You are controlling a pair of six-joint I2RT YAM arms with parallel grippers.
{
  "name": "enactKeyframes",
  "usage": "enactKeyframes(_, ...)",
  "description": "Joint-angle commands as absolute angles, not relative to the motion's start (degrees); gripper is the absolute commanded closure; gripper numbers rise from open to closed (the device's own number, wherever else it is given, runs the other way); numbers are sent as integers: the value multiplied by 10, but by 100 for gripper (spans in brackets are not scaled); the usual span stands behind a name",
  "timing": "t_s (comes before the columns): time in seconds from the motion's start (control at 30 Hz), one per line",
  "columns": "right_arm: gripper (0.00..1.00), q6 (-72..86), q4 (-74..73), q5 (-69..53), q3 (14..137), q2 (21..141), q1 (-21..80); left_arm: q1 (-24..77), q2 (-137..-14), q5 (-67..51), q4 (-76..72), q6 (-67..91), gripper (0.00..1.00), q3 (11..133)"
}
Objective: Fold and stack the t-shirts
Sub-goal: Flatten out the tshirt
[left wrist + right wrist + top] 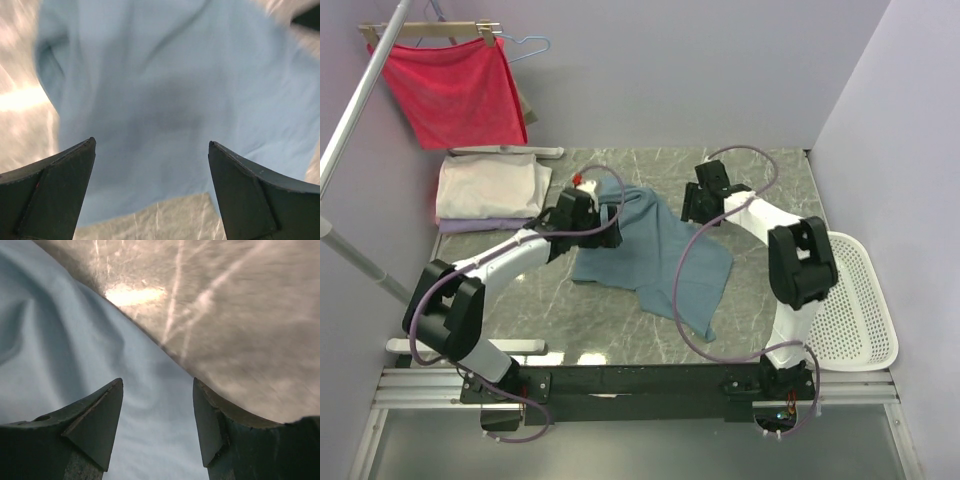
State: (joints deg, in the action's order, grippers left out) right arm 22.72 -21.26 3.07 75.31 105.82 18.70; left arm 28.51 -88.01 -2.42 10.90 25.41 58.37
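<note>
At L claw (151,142): released, spread wide, nothing pinched. Hovering over far-left part of teal tee (650,250); touching or not, can't tell. Behind it, L arm (510,255): white forearm slanting back to a black elbow near the near-left corner of the tabletop (770,175), then down to base at near edge.

At R claw (157,382): also released, gap narrower than L, nothing in between. Poised over far-right edge of tee, one finger above cloth, the other above bare marble. Behind it, R arm (800,260): forearm running back twd right edge, elbow raised there, upper link dropping to base at near edge. Cables looping off both arms.

Teal tee: unfolded and rumpled, mid-tabletop, spread from far-centre down twd near-right, one corner trailing nearest the bases.

Far-left corner: cream tee (488,188) folded, stacked on lavender tee (470,226), well apart from both claws.

Tabletop: grey-green marble look w/ pale veins, blurred in wrist views. Off right edge, near end: white mesh basket (860,300).

Above far-left corner: red cloth (455,90) on wooden hanger (430,30). Grey pole (360,100) slanting along left side. Pale lilac walls (670,70) at left, far & right.
</note>
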Motion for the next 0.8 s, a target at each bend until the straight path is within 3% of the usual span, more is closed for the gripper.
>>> enactKeyframes(0.0,35,214,-216,-10,818,1095,186,301,-882,-16,75,287,1,532)
enactKeyframes(0.6,36,205,-238,-33,811,1143,185,325,-987,-4,42,294,1,507)
enactKeyframes(0.67,37,206,-244,-31,810,1147,185,325,-998,-13,40,294,16,511)
enactKeyframes(0.7,37,206,-242,-30,804,1149,185,324,-998,-20,39,296,62,511)
enactKeyframes(0.73,37,207,-239,-30,802,1149,186,328,-997,-15,38,306,99,510)
enactKeyframes(0.77,37,207,-239,-32,798,1149,186,329,-992,-14,37,305,99,509)
